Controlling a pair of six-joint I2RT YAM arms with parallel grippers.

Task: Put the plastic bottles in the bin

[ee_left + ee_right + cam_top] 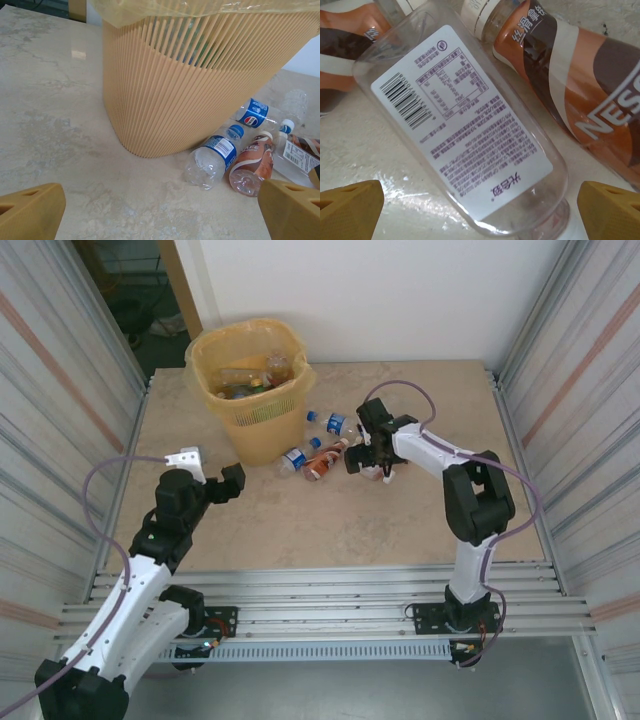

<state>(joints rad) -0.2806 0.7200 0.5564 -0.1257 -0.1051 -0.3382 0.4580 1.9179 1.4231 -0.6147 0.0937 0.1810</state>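
Note:
The bin [250, 380], yellow-orange with a bag liner, stands at the back left with several plastic bottles inside it. On the table to its right lie two clear bottles with blue labels [294, 458] [330, 423] and a brown-labelled bottle [325, 462]. My right gripper [372, 466] hangs low over this group. In its wrist view it stands open [480, 215] astride the base end of a clear bottle with a white printed label [465, 130], not touching it. A brown bottle [580, 95] lies alongside. My left gripper [212, 470] is open and empty [160, 215], facing the bin [200, 85] and the blue-labelled bottle [212, 160].
Metal-ribbed walls close in both sides of the beige tabletop [330, 520]. In the left wrist view a brown bottle [252, 165], a second blue-labelled bottle [257, 114] and a white-labelled one [300, 157] lie crowded beside the bin's foot.

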